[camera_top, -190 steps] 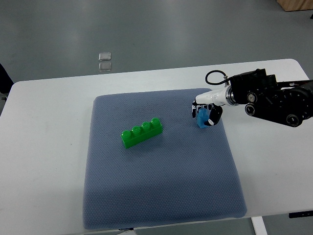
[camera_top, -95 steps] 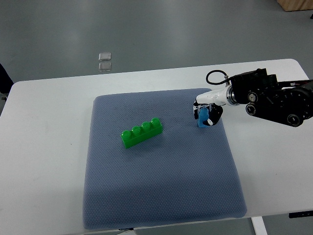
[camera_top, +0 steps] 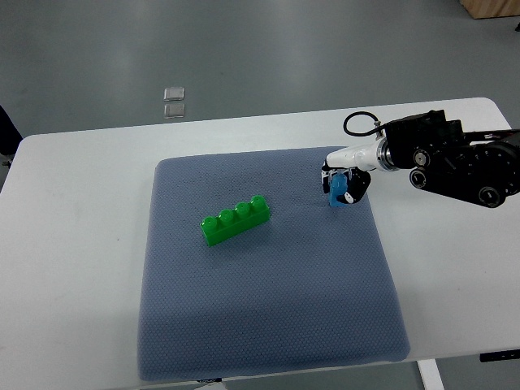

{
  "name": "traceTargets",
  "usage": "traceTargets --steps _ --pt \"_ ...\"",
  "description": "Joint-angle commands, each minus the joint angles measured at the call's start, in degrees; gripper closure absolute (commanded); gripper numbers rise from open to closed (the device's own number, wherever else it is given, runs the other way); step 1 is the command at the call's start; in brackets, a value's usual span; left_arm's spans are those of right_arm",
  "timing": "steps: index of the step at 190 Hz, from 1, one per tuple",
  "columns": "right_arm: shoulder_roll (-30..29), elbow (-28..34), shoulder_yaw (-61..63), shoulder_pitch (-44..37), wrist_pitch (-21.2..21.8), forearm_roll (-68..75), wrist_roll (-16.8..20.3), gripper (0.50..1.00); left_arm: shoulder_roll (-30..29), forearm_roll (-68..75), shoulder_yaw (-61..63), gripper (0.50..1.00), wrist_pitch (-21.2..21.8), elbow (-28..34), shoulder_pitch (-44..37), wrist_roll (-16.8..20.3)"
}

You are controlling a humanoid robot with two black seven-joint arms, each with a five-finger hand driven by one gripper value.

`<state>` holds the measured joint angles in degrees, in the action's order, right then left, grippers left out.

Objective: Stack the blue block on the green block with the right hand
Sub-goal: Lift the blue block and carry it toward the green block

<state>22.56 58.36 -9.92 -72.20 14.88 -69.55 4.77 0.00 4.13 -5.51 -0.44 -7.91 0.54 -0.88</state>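
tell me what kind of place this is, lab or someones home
Most likely a lab or test workspace, not a home: a plain white table on a bare grey floor, a blue-grey mat laid as a work area, and only a green block and a blue block set out.

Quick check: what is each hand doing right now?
Left hand: not in view.
Right hand: fingers closed around the blue block, over the grey mat.

White table [camera_top: 73, 244] bearing a blue-grey textured mat [camera_top: 268, 309], on which a green block [camera_top: 236, 219] lies left of centre, tilted diagonally, studs up.
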Motion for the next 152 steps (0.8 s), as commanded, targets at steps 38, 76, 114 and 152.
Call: traceTargets --steps 38,76,114,152 --pt "-0.33 1.58 0.6 -2.24 -3.19 -2.0 -2.57 0.983 0.0 0.0 -0.02 0.5 0.0 0.0 -0.01 0.0" --pt "-0.68 4.48 2.36 -5.4 -7.24 -5.86 -7.14 0.981 0.0 0.0 0.06 0.5 0.0 0.0 -0.01 0.0" --pt "-1.38 6.5 3.15 -6.37 -9.35 -6.48 -10.39 0.981 0.0 0.0 0.06 0.5 0.0 0.0 -0.01 0.0" --pt "-4.46 6.68 3.15 -4.09 -12.69 -10.52 -13.03 0.981 0.0 0.0 0.06 0.5 0.0 0.0 0.07 0.0"
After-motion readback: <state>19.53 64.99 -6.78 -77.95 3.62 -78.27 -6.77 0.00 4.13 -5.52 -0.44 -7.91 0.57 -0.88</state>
